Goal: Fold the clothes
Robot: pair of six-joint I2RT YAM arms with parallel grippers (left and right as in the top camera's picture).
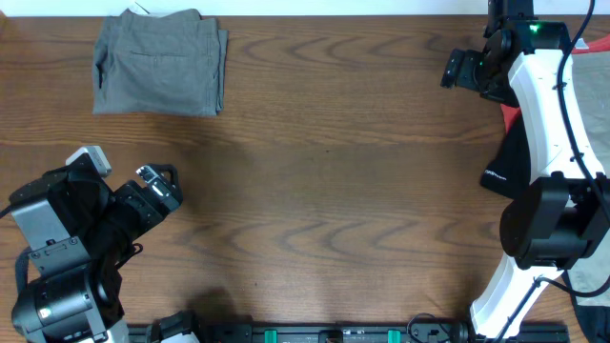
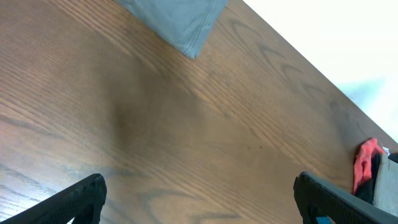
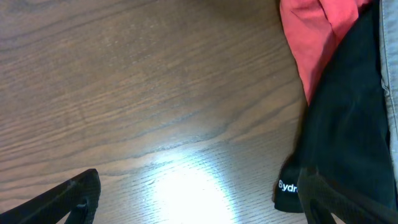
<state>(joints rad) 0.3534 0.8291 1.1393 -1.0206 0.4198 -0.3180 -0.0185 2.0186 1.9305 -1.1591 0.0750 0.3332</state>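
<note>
The right gripper (image 3: 199, 190) is hanging with its fingers spread wide and holding nothing, just beside the black garment (image 3: 348, 124), which is lying at the right edge of the table (image 1: 334, 191) and touching a red-orange garment (image 3: 314, 37). The left gripper (image 1: 157, 186) is likewise standing wide and empty near the front left, well apart from the grey-olive shorts (image 1: 160, 62), which are sitting folded at the far left corner. The black cloth is looking soft, light and limp, so pinching a free hem or corner is probably serving best. The overhead is showing the shorts whole, while the left wrist view is catching only one corner; the right wrist view is giving the white logo (image 3: 287, 186) up close.
</note>
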